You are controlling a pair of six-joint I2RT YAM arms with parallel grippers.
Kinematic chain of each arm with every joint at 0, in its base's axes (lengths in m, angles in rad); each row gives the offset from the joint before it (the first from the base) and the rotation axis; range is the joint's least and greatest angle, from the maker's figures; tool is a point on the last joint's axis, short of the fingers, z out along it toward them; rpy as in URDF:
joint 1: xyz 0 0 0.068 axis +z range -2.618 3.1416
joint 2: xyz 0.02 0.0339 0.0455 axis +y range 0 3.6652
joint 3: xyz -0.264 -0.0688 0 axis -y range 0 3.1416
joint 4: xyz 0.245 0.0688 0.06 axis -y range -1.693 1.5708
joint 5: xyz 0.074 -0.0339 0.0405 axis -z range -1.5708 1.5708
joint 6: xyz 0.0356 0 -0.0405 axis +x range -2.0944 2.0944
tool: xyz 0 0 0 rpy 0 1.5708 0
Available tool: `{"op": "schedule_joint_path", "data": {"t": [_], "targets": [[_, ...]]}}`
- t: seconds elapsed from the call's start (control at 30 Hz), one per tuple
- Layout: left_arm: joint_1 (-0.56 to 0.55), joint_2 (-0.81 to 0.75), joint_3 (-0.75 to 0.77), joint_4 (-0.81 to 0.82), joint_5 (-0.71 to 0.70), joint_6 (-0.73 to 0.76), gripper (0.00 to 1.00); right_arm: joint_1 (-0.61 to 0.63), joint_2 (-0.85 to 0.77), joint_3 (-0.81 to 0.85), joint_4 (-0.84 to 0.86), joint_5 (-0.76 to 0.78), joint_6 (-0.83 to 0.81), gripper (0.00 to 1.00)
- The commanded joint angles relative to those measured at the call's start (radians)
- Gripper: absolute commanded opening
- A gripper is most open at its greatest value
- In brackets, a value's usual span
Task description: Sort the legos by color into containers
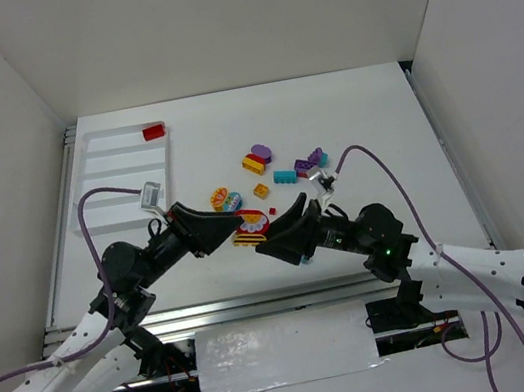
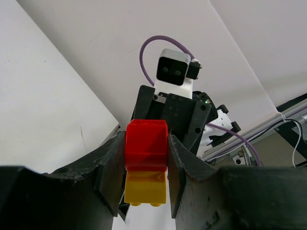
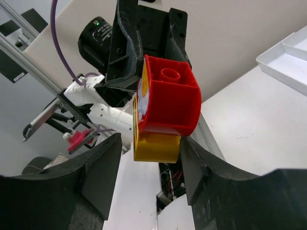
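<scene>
red-on-yellow stack pinched in the left claw, on the near side of the loose cluster and well apart from the tray.

find left gripper (image 2: pixel 146 163) clamped on both flanks of the red brick (image 2: pixel 146 143), yellow brick (image 2: pixel 145 187) plugged beneath and free of the pads; find right gripper (image 3: pixel 151 153) spread wide around the same stack, clear gap at one finger, contact at the other not determinable. note black wrists hiding the table (image 1: pixel 360 118) under the stack. count: one stack of two; one lone red brick (image 1: pixel 153 131) in the farthest compartment of the white tray (image 1: pixel 107 183); at least seven loose behind the claws, among them two purple bricks (image 1: pixel 311 159), teal brick (image 1: pixel 285 176), yellow-and-red piece (image 1: pixel 253 163), small orange brick (image 1: pixel 261 191), rounded multicolour piece (image 1: pixel 226 199), tiny red brick. note glossy moulded plastic, round stud on the red top, matte black fingers.
</scene>
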Motion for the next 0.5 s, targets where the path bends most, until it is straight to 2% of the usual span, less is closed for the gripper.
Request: {"op": "schedule_joint_path", "data": {"t": [0.0, 0.13, 0.17, 0.23, 0.3, 0.37, 0.47], "targets": [[-0.002, -0.017, 0.013, 0.109, 0.023, -0.013, 0.0, -0.002, 0.006, 0.042, 0.095, 0.039, 0.01, 0.59], [-0.001, -0.005, 0.011, 0.115, 0.032, -0.016, 0.0, -0.002, 0.046, 0.063, 0.135, -0.01, 0.016, 0.4], [-0.001, -0.002, 0.011, 0.12, 0.035, -0.016, 0.0, -0.002, 0.052, 0.068, 0.152, -0.033, 0.014, 0.3], [-0.001, 0.003, 0.013, 0.118, 0.039, -0.012, 0.0, -0.004, 0.069, 0.08, 0.152, -0.056, -0.001, 0.0], [-0.002, 0.003, 0.017, 0.091, 0.031, -0.003, 0.0, -0.002, 0.08, 0.085, 0.15, -0.09, -0.033, 0.0], [-0.001, -0.01, 0.045, 0.043, 0.005, 0.023, 0.0, -0.004, 0.091, 0.108, 0.062, -0.127, -0.091, 0.0], [-0.002, -0.034, 0.128, -0.145, -0.067, 0.112, 0.0, -0.005, 0.118, 0.189, -0.22, -0.208, -0.268, 0.0]]}}
